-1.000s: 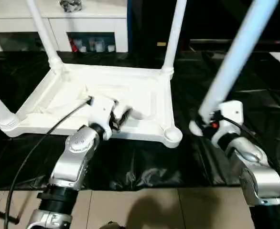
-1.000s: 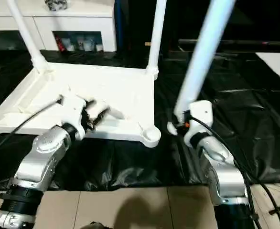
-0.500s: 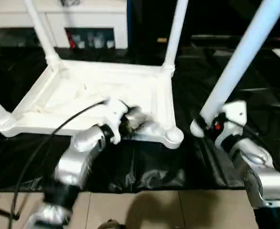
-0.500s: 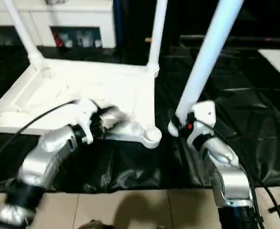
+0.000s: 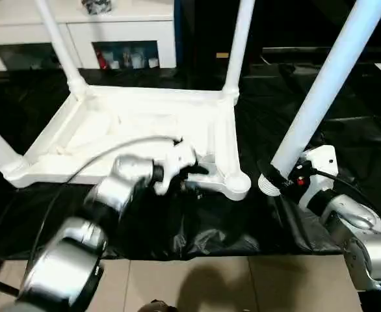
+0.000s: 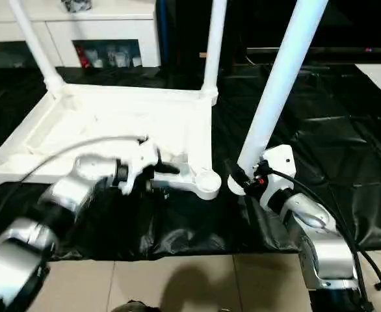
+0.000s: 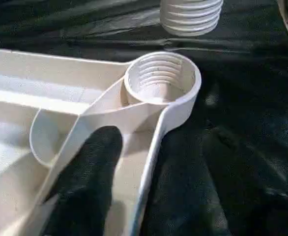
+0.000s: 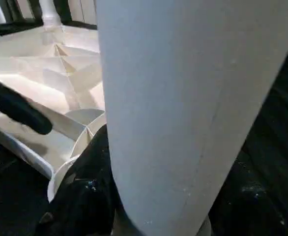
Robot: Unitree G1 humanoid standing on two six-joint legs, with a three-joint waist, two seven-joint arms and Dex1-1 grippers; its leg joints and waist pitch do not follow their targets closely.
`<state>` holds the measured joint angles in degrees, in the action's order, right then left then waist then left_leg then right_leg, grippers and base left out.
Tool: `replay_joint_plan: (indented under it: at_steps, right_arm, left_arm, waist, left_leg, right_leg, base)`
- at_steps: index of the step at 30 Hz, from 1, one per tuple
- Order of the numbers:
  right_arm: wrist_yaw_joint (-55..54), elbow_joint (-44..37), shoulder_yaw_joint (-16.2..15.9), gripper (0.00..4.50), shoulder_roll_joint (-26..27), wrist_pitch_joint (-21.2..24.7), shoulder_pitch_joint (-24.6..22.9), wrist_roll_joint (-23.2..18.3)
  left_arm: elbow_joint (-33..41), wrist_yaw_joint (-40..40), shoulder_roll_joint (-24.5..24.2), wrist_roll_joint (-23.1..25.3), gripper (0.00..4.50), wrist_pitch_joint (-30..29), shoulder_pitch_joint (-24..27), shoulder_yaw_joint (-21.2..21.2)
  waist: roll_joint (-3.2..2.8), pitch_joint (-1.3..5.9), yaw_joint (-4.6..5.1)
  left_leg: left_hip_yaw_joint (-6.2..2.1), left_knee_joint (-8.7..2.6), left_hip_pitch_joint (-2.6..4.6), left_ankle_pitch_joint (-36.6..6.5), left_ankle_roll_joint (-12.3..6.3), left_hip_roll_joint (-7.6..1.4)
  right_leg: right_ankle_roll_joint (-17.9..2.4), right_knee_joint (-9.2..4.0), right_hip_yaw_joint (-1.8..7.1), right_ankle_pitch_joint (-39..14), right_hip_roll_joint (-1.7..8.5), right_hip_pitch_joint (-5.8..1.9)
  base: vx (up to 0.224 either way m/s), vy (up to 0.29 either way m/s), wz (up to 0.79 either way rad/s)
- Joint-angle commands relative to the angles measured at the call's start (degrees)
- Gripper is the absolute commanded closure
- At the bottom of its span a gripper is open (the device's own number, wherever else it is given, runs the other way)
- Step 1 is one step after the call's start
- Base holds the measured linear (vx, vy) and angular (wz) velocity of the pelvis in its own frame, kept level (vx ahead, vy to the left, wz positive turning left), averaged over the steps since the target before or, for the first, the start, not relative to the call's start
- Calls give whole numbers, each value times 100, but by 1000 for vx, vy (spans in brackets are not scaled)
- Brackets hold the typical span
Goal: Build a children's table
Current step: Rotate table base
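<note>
— Any lettering to read on the table top (image 5: 145, 123) or its legs?

— None. The white plastic is plain, ribs and sockets alike.

— The grippers, the cabinet (image 5: 80, 26) behind?

— No legible mark. Small items sit behind the cabinet's glass doors, too small to make out any label.

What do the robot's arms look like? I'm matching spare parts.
Both forearms are silver metal with rounded joints and black collars lower down. Each wrist carries a white housing; the right one shows a small red mark. Black cables loop along both arms. The fingers are black.
</note>
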<state>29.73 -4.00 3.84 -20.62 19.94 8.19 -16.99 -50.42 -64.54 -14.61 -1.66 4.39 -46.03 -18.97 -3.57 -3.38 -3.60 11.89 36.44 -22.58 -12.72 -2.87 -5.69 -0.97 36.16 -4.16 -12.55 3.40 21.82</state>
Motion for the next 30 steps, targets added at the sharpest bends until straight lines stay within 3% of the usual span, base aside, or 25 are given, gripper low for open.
replay_joint_plan:
  at_steps: [1, 3, 7, 12, 17, 25, 26, 30]
  right_arm:
    - [77, -205, 23, 260, -44, 110, -71, -128]
    - [96, -233, 23, 260, -38, 123, -88, -146]
    - [138, -247, 30, 260, -54, 98, -90, -151]
    - [106, -256, 55, 260, -47, 101, -96, -160]
    - [107, -279, 62, 260, -37, 136, -98, -190]
    - [133, -265, 50, 260, -42, 161, -39, -211]
    - [140, -266, 47, 260, -50, 165, -28, -222]
    - [164, -254, 23, 260, -64, 166, 3, -234]
  left_arm:
    - [-404, -52, -8, 184, 176, 224, -211, -75]
    - [-568, -86, -19, 234, 207, 294, -299, -101]
    - [-1110, -197, -17, 428, 221, 540, -535, -135]
    - [-1379, -249, -44, 489, 256, 673, -663, -105]
    - [-1625, -272, -68, 571, 296, 819, -747, -59]
    - [-1895, -304, -54, 665, 340, 970, -837, -19]
    - [-1955, -312, -35, 672, 367, 991, -865, 17]
    - [-2038, -417, 4, 660, 395, 995, -891, 83]
  waist:
    - [25, 407, -22]
    - [17, 406, -13]
    - [2, 400, 3]
    - [-7, 397, -7]
    - [19, 394, -17]
    - [15, 393, -12]
    - [13, 394, -14]
    - [17, 388, -14]
  left_leg:
    - [-482, -502, 158, -817, -128, -877]
    - [-493, -511, 156, -827, -169, -893]
    - [-487, -523, 168, -967, -143, -894]
    - [-491, -539, 177, -1013, -59, -914]
    - [-481, -523, 160, -938, -149, -899]
    - [-483, -537, 174, -975, -117, -914]
    - [-481, -530, 167, -937, -133, -910]
    - [-483, -542, 173, -994, -128, -917]
  right_leg:
    - [-1657, -363, 452, 436, 895, -269]
    - [-1662, -363, 445, 415, 891, -272]
    - [-1696, -384, 446, 273, 882, -256]
    - [-1732, -375, 450, 301, 895, -253]
    - [-1752, -376, 450, 389, 910, -261]
    - [-1746, -378, 455, 293, 913, -245]
    - [-1750, -375, 456, 351, 917, -249]
    - [-1742, -386, 455, 263, 917, -245]
  base:
    - [0, 0, 0]
    - [0, 0, 0]
    - [0, 0, 0]
    - [0, 0, 0]
    - [0, 0, 0]
    - [0, 0, 0]
    - [0, 0, 0]
    - [0, 0, 0]
